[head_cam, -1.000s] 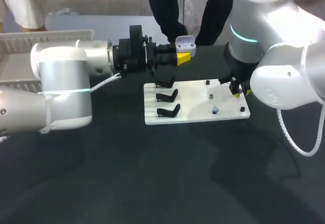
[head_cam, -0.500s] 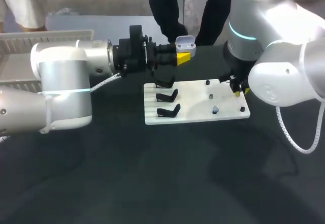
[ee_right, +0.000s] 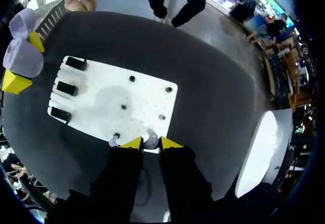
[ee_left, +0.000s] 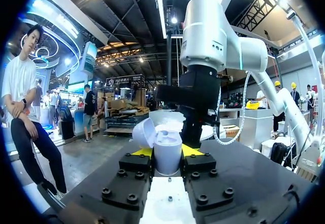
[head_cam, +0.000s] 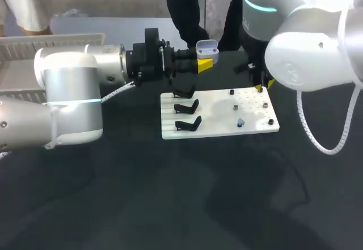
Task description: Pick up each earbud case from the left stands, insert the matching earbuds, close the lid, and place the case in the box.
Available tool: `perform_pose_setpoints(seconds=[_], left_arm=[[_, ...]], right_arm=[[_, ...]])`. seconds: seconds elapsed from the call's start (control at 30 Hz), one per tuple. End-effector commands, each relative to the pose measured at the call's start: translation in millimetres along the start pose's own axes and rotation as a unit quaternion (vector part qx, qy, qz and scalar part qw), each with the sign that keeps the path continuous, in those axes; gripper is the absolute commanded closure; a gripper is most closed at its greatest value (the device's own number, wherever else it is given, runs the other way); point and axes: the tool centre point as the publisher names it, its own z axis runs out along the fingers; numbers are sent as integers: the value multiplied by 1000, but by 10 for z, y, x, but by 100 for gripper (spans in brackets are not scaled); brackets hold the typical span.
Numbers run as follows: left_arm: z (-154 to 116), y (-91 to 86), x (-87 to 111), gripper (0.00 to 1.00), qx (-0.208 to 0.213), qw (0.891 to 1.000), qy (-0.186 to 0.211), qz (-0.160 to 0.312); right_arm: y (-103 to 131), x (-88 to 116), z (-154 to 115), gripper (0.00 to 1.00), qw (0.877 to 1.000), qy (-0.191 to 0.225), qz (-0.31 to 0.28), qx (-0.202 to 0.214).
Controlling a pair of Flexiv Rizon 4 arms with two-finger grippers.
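Both hold — left end effector (ee_left: 167, 152) clamps open case (ee_left: 168, 159), right end effector (ee_right: 151, 143) pinches earbud (ee_right: 151, 138).

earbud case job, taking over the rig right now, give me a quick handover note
Left gripper: shut on the open earbud case, held up by the stand end of the white board.
Right gripper: shut on one earbud, over the board's edge.
Done: case off its stand, lid open; all three black stands empty.
Left: seat earbuds, close lid, stow the case.
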Motion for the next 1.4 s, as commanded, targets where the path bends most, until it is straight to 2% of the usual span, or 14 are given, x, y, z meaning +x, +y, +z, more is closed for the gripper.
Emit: perform_pose_setpoints(seconds=[0.03,0.37,0.43,0.97,1.03,1.07,1.1,1.13,1.2,1.23,1.27,1.3,1.33,1.4], left_arm=[[2,-20,3,100,-4,1000,-1,2],[2,-20,3,100,-4,1000,-1,2],[2,-20,3,100,-4,1000,-1,2],[2,-20,3,100,-4,1000,-1,2],[2,-20,3,100,-4,1000,-1,2],[2,-20,3,100,-4,1000,-1,2],[2,-20,3,100,-4,1000,-1,2],[2,-20,3,100,-4,1000,-1,2],[2,-20,3,100,-4,1000,-1,2],[2,-20,3,100,-4,1000,-1,2],[2,-20,3,100,-4,1000,-1,2],[2,-20,3,100,-4,1000,-1,2],[2,-20,3,100,-4,1000,-1,2],[2,-20,3,100,-4,1000,-1,2]], right_arm=[[68,63,-375,100,1000,-2,-7,2],[212,113,-731,100,1000,5,-23,14],[212,112,-779,100,1000,-17,-11,7],[212,112,-779,100,1000,-17,-11,7],[279,83,-790,100,999,-5,36,33],[310,89,-822,100,998,-15,60,24],[309,70,-843,100,994,-6,101,43],[337,74,-879,100,993,-18,111,44],[304,60,-918,100,981,-7,187,50],[310,73,-960,100,975,-15,217,46],[291,70,-972,100,963,4,264,49],[299,75,-1004,100,961,-9,275,24],[299,73,-1015,100,948,0,314,47],[329,64,-1050,100,937,-3,348,30]])
